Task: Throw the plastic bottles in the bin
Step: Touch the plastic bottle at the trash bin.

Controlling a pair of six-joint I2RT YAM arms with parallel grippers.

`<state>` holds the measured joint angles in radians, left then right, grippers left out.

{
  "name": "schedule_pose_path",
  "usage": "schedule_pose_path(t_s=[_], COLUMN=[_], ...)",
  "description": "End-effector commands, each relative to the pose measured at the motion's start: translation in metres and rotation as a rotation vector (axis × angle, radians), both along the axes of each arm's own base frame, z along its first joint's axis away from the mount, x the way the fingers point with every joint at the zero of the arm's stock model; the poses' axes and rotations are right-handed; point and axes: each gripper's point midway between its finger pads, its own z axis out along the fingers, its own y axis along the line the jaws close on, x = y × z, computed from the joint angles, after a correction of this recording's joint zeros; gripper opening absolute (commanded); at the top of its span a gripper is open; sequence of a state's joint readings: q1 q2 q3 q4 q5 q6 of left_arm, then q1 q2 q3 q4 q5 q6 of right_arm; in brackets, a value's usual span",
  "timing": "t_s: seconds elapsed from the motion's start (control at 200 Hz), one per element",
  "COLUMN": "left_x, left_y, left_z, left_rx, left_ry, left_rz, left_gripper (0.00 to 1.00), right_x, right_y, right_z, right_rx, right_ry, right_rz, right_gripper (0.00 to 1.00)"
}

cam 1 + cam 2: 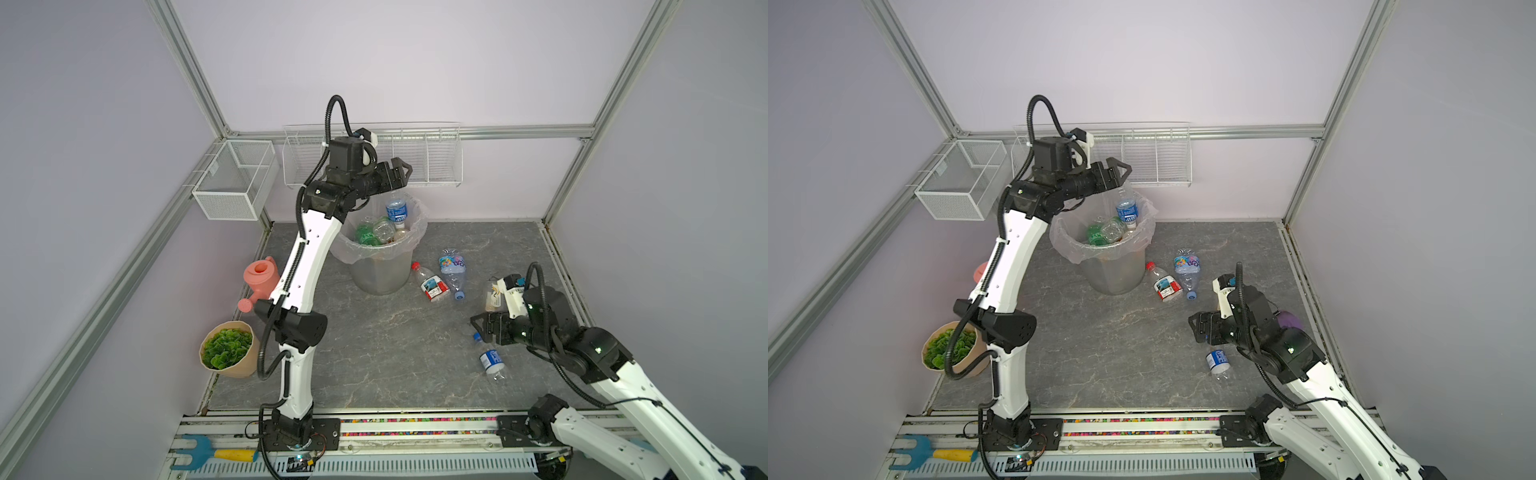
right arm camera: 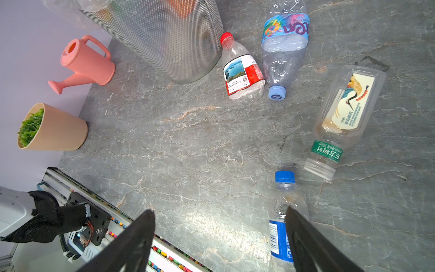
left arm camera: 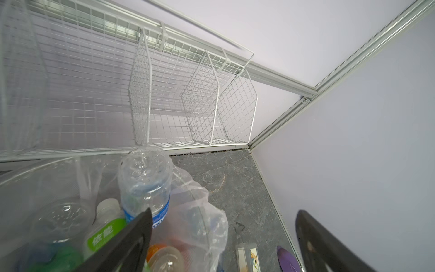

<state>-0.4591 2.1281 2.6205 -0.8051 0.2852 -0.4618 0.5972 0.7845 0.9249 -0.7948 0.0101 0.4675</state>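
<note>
The left tool [image 1: 400, 173] hangs above the round grey tapered bin [image 1: 380, 274] lined with a clear bag, high enough to clear its rim, with its jaws spread and nothing between them. Directly below, a clear bottle with a blue label [image 1: 396, 212] stands cap-down on the heap inside, probably because the pile leaves it no room to sink. The right tool [image 1: 478, 328] hovers well above the grey marbled worktop [image 1: 374, 345], jaws apart and gripping nothing. It sits just beside a small blue-capped, blue-labelled bottle [image 1: 491, 360], which looks like its next pick.

Four bottles lie on the worktop:
- the small blue-capped, blue-labelled bottle
- a red-capped bottle with a red-and-white label [image 1: 432, 284]
- a crushed bottle with a multicoloured label [image 1: 453, 270]
- a square clear bottle with a crane picture [image 2: 346, 113]

At least four bottles show in the bin, with more hidden beneath. There is also one pink watering can [image 1: 262, 276], one potted green plant [image 1: 228, 349] and two white wire baskets [image 1: 232, 178].
</note>
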Motion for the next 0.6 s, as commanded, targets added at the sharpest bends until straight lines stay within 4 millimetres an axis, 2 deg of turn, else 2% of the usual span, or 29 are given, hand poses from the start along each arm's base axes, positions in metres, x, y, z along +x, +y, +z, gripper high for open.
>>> schedule_pose_path(t_s=[0.0, 0.13, 0.26, 0.39, 0.57, 0.595], left_x=[0.012, 0.027, 0.042, 0.045, 0.042, 0.041], left_y=[-0.012, -0.013, -0.018, -0.019, 0.005, 0.01], left_z=[0.019, 0.007, -0.026, -0.058, -0.085, -0.086], left_rx=[-0.058, -0.044, -0.002, 0.05, 0.127, 0.124], left_ry=[-0.091, -0.095, -0.053, 0.022, 0.096, 0.101], left_rz=[-0.033, -0.003, 0.002, 0.002, 0.074, 0.086], left_gripper=[0.94, 0.94, 0.94, 0.93, 0.94, 0.94], right_x=[0.002, 0.004, 0.006, 0.008, 0.009, 0.007], right_y=[-0.001, -0.001, 0.002, 0.003, 0.004, 0.002], right_z=[-0.008, -0.015, -0.016, -0.017, -0.015, -0.027], right_rx=[-0.02, -0.031, -0.026, -0.032, -0.027, -0.04], right_ry=[0.003, 0.013, 0.013, 0.016, 0.008, 0.031], right_rz=[0.0, -0.002, 0.003, 0.006, 0.004, 0.004], right_gripper=[0.89, 0.89, 0.89, 0.89, 0.89, 0.89])
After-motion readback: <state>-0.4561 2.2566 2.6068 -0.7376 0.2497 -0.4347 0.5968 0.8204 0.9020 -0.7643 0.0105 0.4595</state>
